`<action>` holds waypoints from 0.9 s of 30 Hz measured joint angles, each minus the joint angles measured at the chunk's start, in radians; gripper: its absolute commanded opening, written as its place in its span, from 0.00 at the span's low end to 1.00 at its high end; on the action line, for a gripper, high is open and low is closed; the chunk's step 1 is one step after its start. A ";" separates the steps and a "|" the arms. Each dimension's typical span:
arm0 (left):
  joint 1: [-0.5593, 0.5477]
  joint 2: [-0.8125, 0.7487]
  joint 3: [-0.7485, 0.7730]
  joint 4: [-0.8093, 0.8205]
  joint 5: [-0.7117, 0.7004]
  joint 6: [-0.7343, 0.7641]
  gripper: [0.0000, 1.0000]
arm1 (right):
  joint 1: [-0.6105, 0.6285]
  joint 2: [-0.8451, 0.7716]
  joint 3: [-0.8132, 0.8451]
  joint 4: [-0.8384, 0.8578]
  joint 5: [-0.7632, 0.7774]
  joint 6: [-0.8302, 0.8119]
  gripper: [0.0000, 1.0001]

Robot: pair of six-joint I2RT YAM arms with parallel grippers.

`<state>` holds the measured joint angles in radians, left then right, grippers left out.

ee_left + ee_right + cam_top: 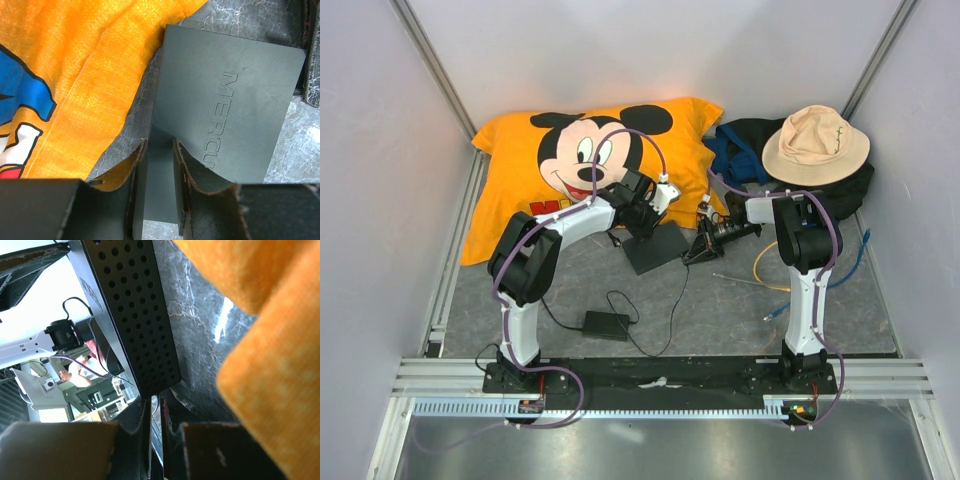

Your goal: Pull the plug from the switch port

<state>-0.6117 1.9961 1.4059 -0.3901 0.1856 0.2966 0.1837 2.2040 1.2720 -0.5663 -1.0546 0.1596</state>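
Top external view gave the lay of the scene, broadest first. The grey marbled table (pixel 720 320) ran the width of the cell; across its far side lay an orange cartoon-print pillow (pixel 520 170), soft and coarsely woven; to its right, a dark bag (pixel 855 190) carried a pale cloth hat (pixel 815 140).

The switch (pixel 657 247) sat mid-table, just in front of the pillow and between the two arms; it was a flat, matte black rectangular box with embossed lettering on its broad face and a perforated side wall. I judged it light, rigid and rather slick, so it would slide or tip unless braced; the sound hold was across its thin body at a corner, well clear of the sockets. The plug would want a grip on its hard shell, not on the limp cord, and a straight pull out of the port; the plug and the socket row I could not make out.

Nearer the bases lay a smaller black power brick (pixel 605 323) with a thin looping cord; a yellow cable (pixel 760 265) and a blue cable (pixel 855 255) trailed loose on the right.

The left gripper (pixel 159 150) had its padded fingers (pixel 132 167) part open at a corner strip of the switch. The right gripper (pixel 156 406) lay against the perforated wall, its fingers drawn almost together with only a slit between; whether they nipped anything I could not tell.
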 measured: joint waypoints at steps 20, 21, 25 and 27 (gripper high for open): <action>-0.025 -0.002 -0.009 0.022 0.008 0.000 0.33 | -0.009 -0.084 -0.075 -0.061 0.115 -0.004 0.00; -0.025 -0.002 -0.010 0.023 0.008 0.000 0.33 | -0.009 -0.084 -0.074 -0.062 0.116 -0.005 0.00; -0.026 -0.003 -0.013 0.029 0.012 0.000 0.33 | -0.011 -0.094 -0.082 -0.069 0.127 -0.006 0.00; -0.032 -0.003 -0.013 0.032 0.025 0.000 0.33 | -0.014 -0.111 -0.098 -0.082 0.146 -0.007 0.00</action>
<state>-0.6437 1.9934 1.3926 -0.3584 0.2108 0.2962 0.1699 2.0933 1.1736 -0.6483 -0.9089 0.1528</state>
